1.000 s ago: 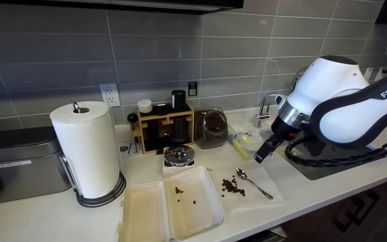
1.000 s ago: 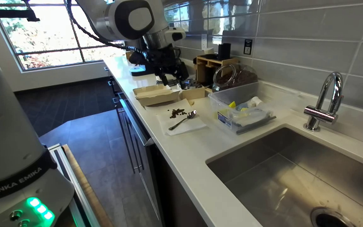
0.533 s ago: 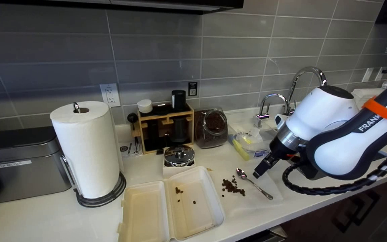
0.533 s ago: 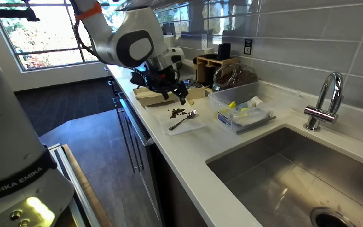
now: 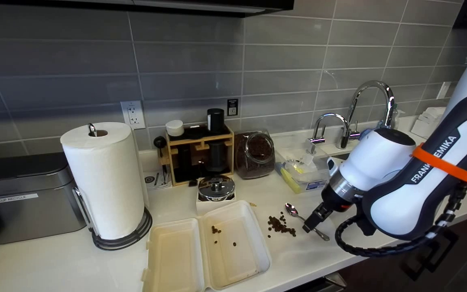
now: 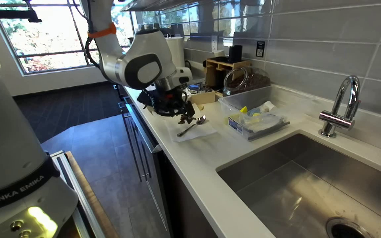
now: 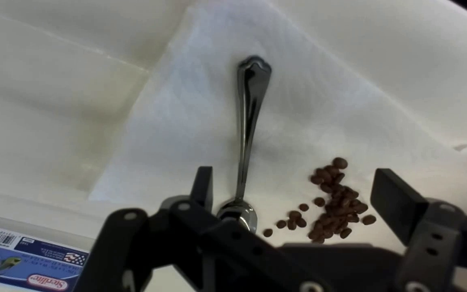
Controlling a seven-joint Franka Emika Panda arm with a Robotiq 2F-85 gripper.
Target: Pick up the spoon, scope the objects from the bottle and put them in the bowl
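- Gripper (image 7: 300,195): spread wide, gripping nothing, close by the spoon (image 7: 249,113); whether they touch I cannot tell.
- Spoon: handle on the sheet (image 7: 306,105), scoop end partly hidden by the gripper in the wrist view.
- Beans (image 7: 339,207): a loose heap just beside the spoon (some lie scattered off it).
- Tray (image 5: 237,263): near the beans, its two halves side by side, a few beans in the half nearer the spoon.
- Jar (image 5: 253,156): farther back, just beside the rack (image 5: 185,141), dark brown inside.
- Roll (image 5: 103,186): farther from the gripper, upright.
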